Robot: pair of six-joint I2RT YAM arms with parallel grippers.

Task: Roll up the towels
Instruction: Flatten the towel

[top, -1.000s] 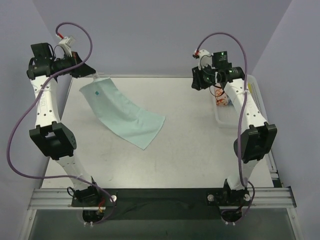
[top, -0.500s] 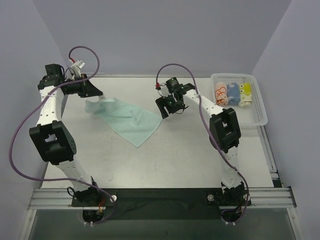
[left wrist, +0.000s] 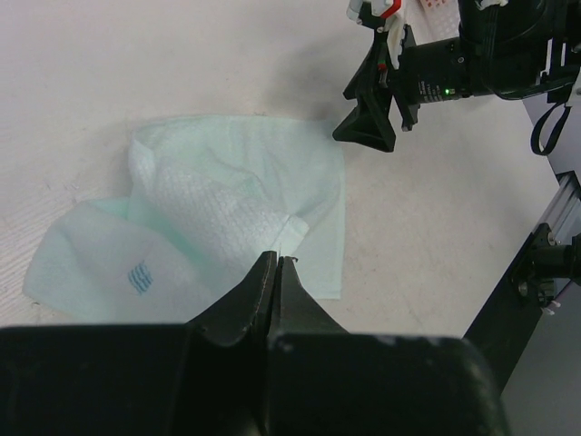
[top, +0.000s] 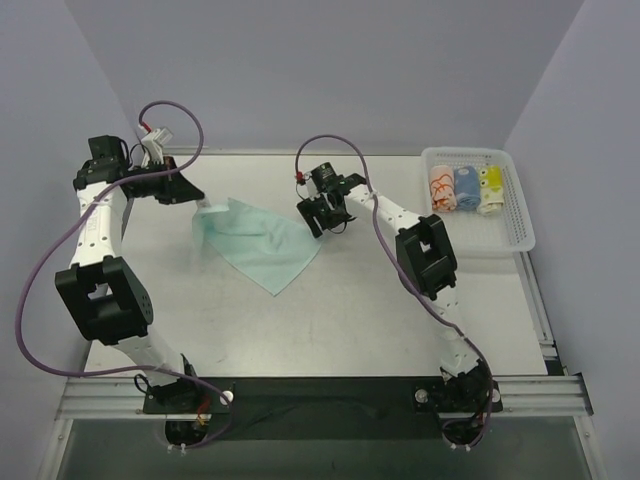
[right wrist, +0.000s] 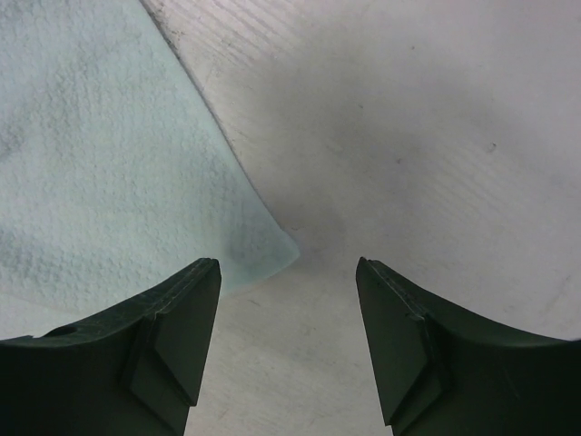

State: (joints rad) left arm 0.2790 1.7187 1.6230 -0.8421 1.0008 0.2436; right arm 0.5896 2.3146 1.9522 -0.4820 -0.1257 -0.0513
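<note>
A pale mint-green towel (top: 262,240) lies crumpled on the table, its left part folded over itself. My left gripper (top: 197,203) is shut on the towel's (left wrist: 227,191) raised left edge, and a ridge of cloth runs up into the closed tips. My right gripper (top: 318,222) hovers low and open over the towel's right corner (right wrist: 272,247). That corner lies between its two fingertips. Three rolled towels sit in the basket: white-with-orange (top: 441,188), blue (top: 466,187) and yellow (top: 489,188).
A white slotted basket (top: 520,222) stands at the table's far right edge. The right arm stretches diagonally across the middle of the table. The table's right edge and frame (left wrist: 545,263) show in the left wrist view.
The right arm swung from the basket over to the towel's right corner and its jaws opened. The left gripper carried the towel's edge down and rightward, so the cloth slumped and folded.
</note>
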